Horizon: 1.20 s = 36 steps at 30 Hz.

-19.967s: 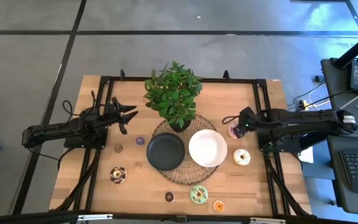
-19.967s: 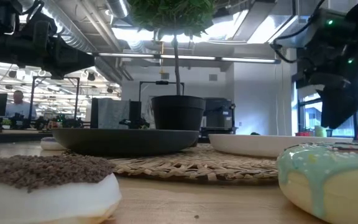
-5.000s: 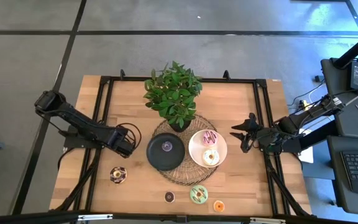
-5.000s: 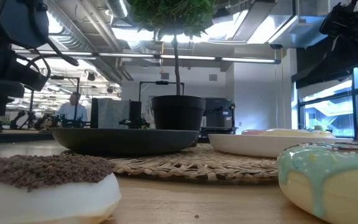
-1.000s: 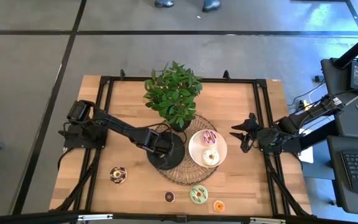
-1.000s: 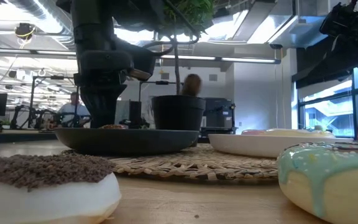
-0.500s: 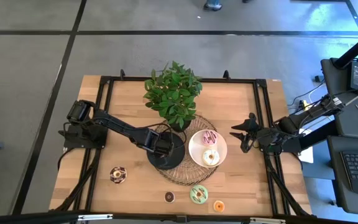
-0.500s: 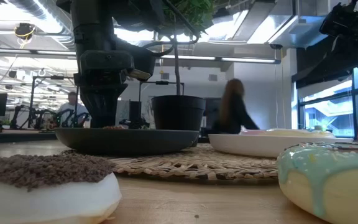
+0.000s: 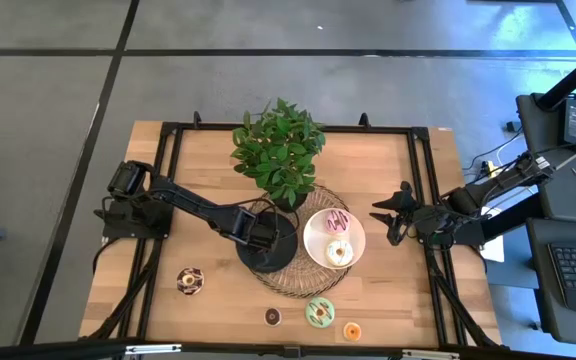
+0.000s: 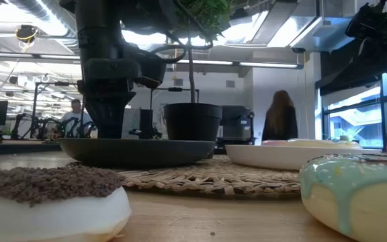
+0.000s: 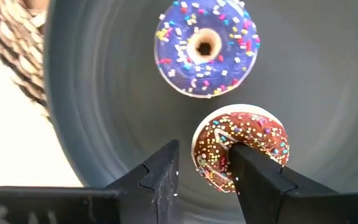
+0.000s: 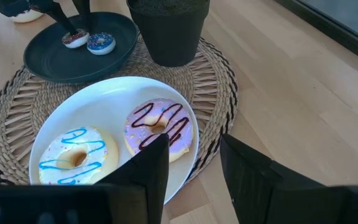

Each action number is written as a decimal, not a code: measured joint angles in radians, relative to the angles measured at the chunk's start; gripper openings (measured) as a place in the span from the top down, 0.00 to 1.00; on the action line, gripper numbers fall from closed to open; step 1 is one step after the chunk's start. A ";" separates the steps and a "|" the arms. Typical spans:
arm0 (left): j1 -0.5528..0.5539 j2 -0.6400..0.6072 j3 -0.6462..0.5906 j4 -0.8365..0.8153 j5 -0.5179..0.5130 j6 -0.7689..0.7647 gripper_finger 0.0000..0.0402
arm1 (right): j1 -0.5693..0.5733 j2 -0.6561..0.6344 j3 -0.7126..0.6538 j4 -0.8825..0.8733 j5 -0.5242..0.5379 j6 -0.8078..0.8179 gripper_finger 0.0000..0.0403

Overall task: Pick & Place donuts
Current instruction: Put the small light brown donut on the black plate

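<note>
My left gripper [image 11: 204,155] stands open over the black plate [image 11: 104,93], pointing down, at the table's middle [image 9: 265,238]. A brown sprinkled donut [image 11: 253,140] and a purple sprinkled donut [image 11: 206,46] lie flat on that plate. One finger [image 11: 244,165] reaches into the brown donut's hole; the other [image 11: 166,165] stands outside its rim with a gap. A pink donut [image 12: 160,127] and a cream donut [image 12: 73,155] lie on the white plate [image 12: 114,93]. My right gripper [image 9: 383,215] waits open and holding nothing, right of the white plate. My left gripper comes from above with one finger in the brown donut's hole [image 11: 232,149]. I cannot tell whether that finger touches the donut. The donut lies flat on the black plate.
Both plates sit on a round woven mat [image 9: 298,285], with a potted plant [image 9: 278,150] behind them. Loose donuts lie on the wood: brown [image 9: 190,280], small dark [image 9: 273,316], green [image 9: 319,313], orange [image 9: 352,331]. A person [image 10: 281,117] stands in the room beyond.
My left gripper has moved across and down over the black plate, and the brown donut lies on the plate between its fingers. In the room behind, a person has walked toward the right.
</note>
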 joint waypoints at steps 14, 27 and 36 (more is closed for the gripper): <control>0.000 0.000 0.000 -0.003 -0.041 -0.001 0.56 | 0.000 0.000 0.000 0.000 0.000 0.000 0.64; 0.018 0.000 0.000 -0.003 -0.035 -0.017 0.47 | 0.000 0.000 0.000 0.000 0.000 0.000 0.64; 0.033 0.000 0.000 -0.003 0.014 -0.017 0.46 | 0.000 0.026 0.000 0.243 -0.006 -0.137 0.64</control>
